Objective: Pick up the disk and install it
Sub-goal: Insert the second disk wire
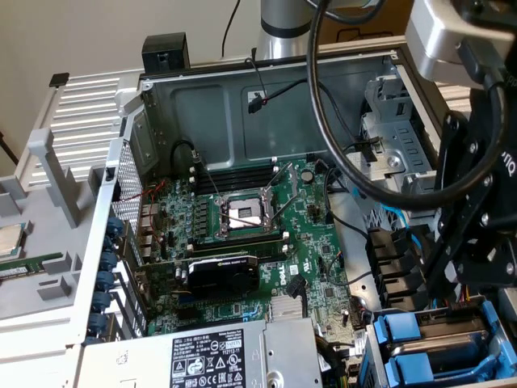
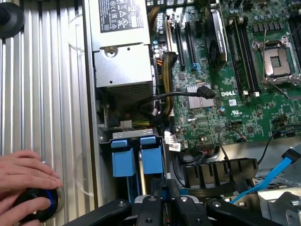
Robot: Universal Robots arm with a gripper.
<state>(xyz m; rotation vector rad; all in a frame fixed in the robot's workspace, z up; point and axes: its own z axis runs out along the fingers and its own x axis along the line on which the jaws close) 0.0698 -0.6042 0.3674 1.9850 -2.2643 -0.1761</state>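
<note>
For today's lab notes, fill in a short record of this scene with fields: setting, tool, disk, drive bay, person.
setting: open computer case with motherboard exposed
tool: black tool, shut, low over the drive bay
disk: blue carrier edge seen between the tool's fingers; metal body hidden
drive bay: two blue carriers side by side, beside the power supply
person: hand resting on a round black knob outside the case

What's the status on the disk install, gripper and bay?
Gripper shut, low over the drive bay. Blue carrier sits upright in a slot beside a second one; grip on it unclear. A person's hand rests on a black knob outside the chassis.
</note>
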